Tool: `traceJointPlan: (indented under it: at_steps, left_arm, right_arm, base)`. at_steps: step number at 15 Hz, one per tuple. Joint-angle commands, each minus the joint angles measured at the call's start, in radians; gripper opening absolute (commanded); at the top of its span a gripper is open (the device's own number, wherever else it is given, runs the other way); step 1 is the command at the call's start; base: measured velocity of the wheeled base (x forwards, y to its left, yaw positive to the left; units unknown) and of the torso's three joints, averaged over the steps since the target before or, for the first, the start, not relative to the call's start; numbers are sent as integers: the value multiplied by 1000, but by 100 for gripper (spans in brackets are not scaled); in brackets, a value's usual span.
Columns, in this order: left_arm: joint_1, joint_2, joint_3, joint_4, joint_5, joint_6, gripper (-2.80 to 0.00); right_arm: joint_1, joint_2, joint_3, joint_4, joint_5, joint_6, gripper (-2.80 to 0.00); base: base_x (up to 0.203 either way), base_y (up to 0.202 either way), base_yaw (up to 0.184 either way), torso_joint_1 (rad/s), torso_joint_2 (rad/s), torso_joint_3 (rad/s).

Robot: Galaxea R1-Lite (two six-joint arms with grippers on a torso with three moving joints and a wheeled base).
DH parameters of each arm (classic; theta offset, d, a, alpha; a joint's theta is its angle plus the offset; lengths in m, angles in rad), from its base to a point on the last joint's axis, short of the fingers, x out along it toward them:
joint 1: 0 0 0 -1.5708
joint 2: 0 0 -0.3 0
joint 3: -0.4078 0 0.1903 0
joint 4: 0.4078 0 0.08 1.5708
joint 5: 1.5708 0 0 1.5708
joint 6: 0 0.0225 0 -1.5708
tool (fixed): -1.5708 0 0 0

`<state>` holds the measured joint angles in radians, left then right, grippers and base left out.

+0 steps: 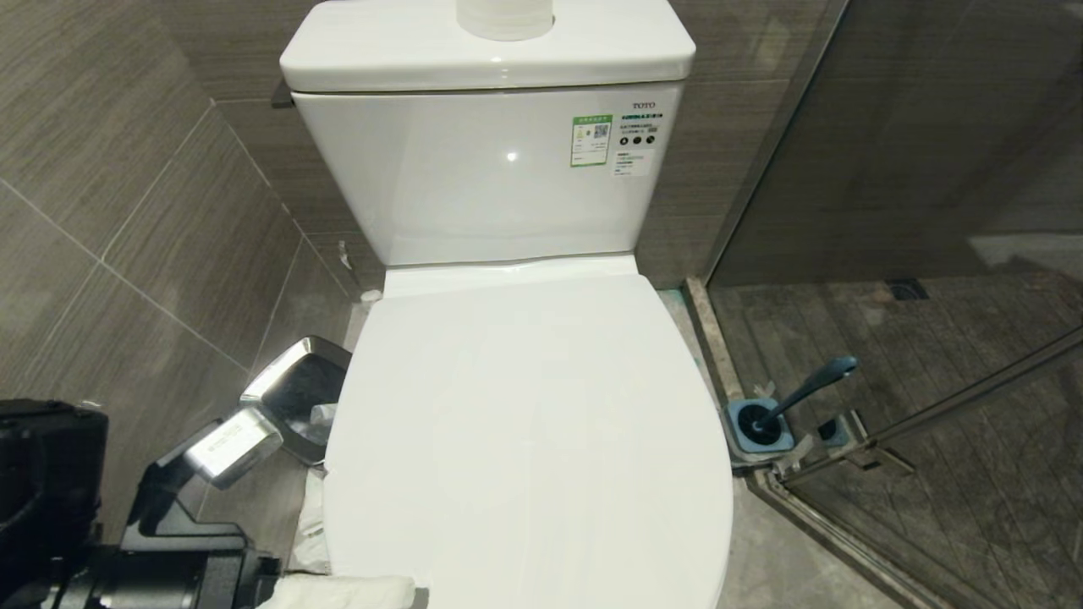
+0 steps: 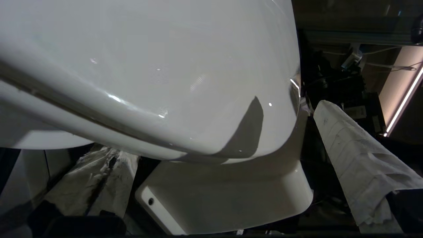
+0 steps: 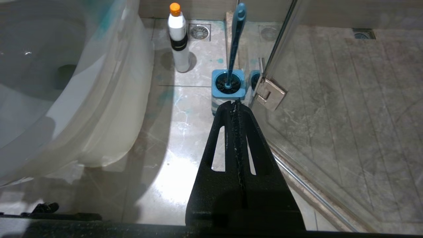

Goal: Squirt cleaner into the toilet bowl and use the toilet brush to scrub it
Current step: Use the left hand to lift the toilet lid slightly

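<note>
Grey-tiled bathroom walls [image 1: 127, 211] and a glass shower door [image 1: 914, 169] enclosed the white toilet [image 1: 499, 169], whose lid [image 1: 525, 423] was partly raised over the bowl. The left gripper [image 1: 292, 541] sat low at the lid's front-left edge, its cloth-wrapped fingers [image 2: 357, 158] spread fully apart and holding nothing. The right gripper [image 3: 236, 107] hung above the floor with its black fingers pressed together, empty. The toilet brush [image 3: 235, 43] stood in its square blue holder [image 3: 228, 86] by the door hinge. The cleaner [image 3: 178, 38], white with an orange cap, stood upright on the floor between toilet and holder.
</note>
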<state>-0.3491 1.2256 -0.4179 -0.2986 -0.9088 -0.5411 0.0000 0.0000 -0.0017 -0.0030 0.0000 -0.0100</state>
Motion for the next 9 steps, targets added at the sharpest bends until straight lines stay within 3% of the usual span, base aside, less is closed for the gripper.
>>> traceJointPlan:
  at_steps: [1, 9]
  left_arm:
    - [1, -41, -1, 9, -2, -2, 0]
    - [1, -57, -10, 1, 35, 1, 0]
  right_arm:
    - [0, 0, 0, 0, 0, -1, -280]
    - [0, 0, 0, 0, 0, -1, -280]
  base:
    - [0, 0, 0, 0, 0, 0]
    - [0, 0, 0, 0, 0, 0]
